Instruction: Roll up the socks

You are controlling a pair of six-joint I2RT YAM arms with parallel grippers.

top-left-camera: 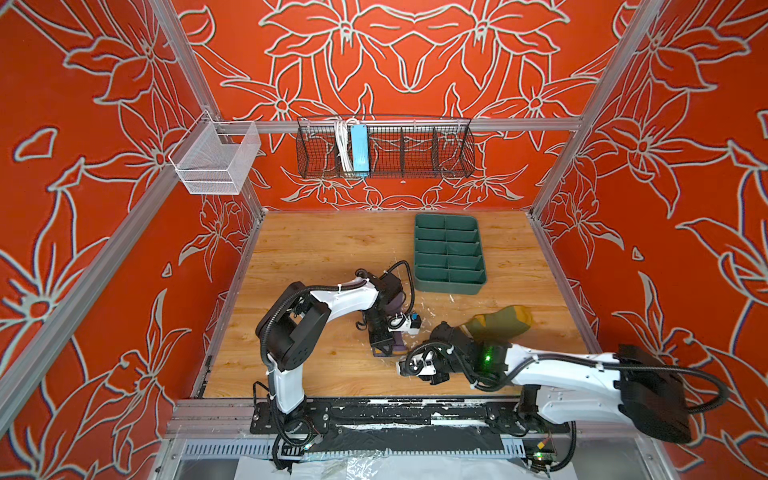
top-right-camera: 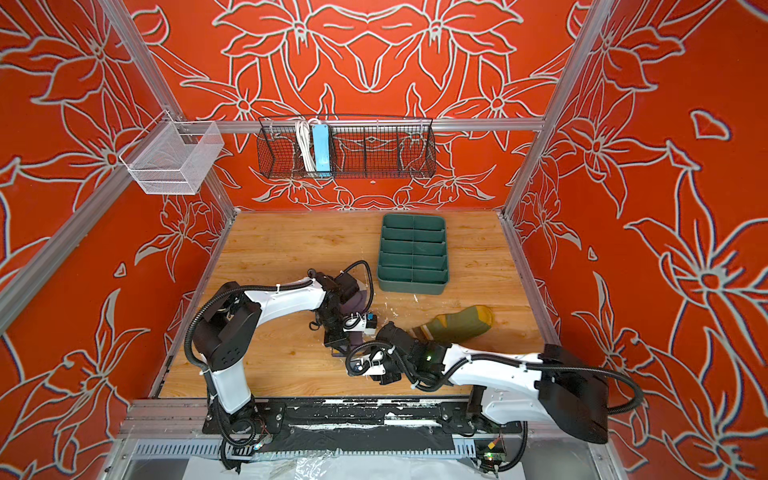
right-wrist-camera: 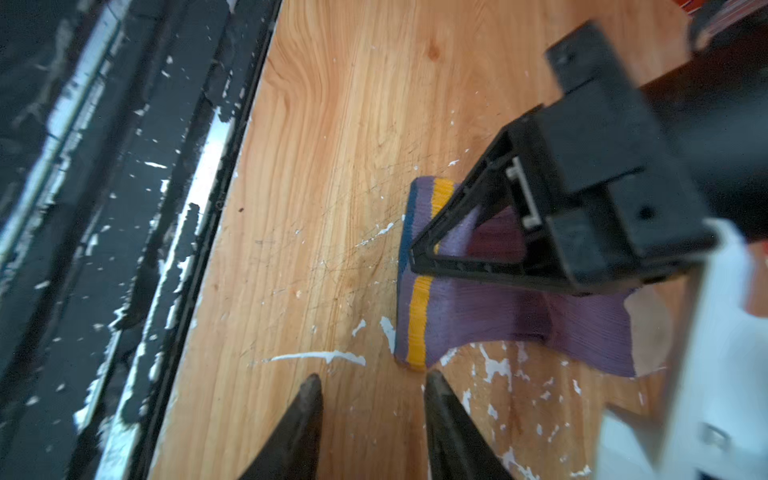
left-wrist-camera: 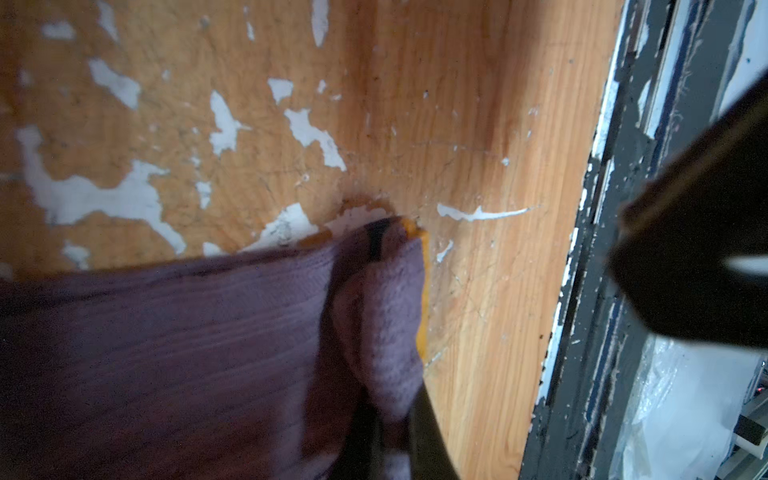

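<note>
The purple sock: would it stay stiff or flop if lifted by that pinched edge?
Probably floppy: the purple sock puckers and folds where the left end effector pinches its cuff. Likely light, being thin knit. Pushed, it would probably bunch, not slide.

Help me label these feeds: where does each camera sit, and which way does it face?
Both top views: high above the near edge, looking down and forward; left arm, right arm, purple sock, olive sock, tray.
Left wrist: on the left arm, looking down at the table; left gripper shut on the purple sock.
Right wrist: on the right arm, facing the sock's striped cuff; open right gripper in front.
Shared: both wrist views show the left gripper pinching that sock.
</note>
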